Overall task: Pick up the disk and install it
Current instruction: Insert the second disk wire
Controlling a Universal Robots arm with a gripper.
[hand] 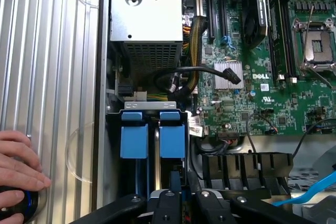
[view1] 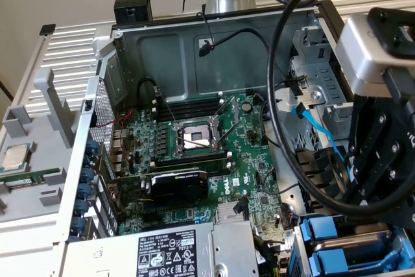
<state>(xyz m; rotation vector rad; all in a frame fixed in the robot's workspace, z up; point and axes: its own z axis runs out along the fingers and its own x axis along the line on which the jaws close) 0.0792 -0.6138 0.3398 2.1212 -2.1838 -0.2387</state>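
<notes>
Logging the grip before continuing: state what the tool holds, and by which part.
The tool seems empty, the disk in its blue carrier frame sitting in the drive bay; not certain.

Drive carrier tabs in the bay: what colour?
Bright blue carrier tabs; the wrist view shows them best.

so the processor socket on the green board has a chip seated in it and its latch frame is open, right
Not quite: the processor socket on the green board is empty, as the exterior view shows. Its latch frame is open, as you said.
</notes>
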